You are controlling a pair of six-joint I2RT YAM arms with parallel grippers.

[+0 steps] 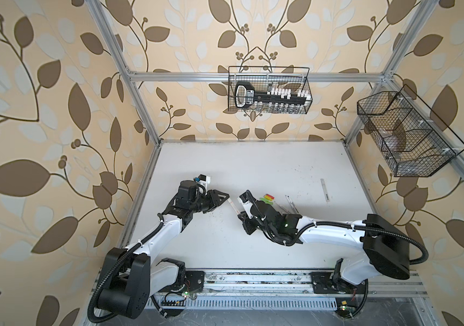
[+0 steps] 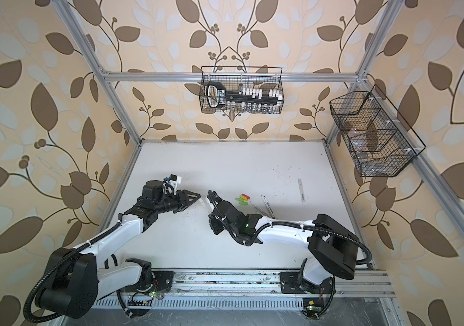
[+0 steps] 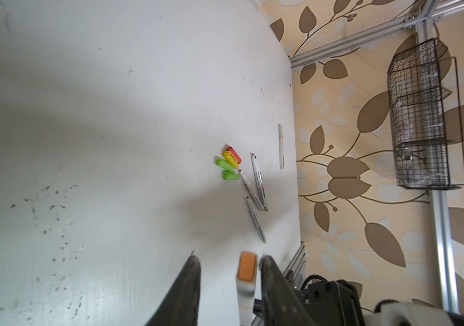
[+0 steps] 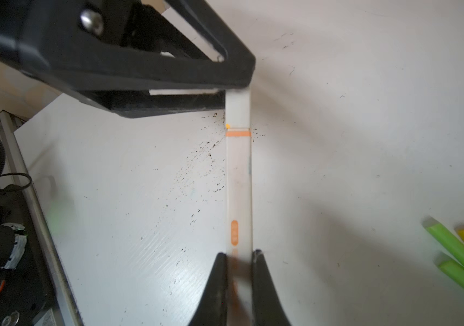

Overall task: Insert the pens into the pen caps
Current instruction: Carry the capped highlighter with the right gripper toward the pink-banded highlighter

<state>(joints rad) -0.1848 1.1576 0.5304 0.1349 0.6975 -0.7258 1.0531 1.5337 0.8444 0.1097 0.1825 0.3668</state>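
My right gripper (image 4: 239,258) clamped tight on pale marker (image 4: 238,183) body. My left gripper (image 3: 229,261) half-wide, straddling marker's orange end: one finger touching, other apart. In a top view, green, yellow, red pen caps (image 1: 266,198) lie at marker's 3 o'clock. Loose pens (image 3: 258,180) just beside caps.

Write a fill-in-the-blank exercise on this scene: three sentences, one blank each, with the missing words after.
1. The right hand is shut on the pale grey marker, whose narrow band is ___.
2. The marker's other end sits in the left hand, between its two black ___.
3. The cluster of short plastic caps on the white table holds one red, one yellow and ___ lime green.

Missing words: orange; fingers; two.
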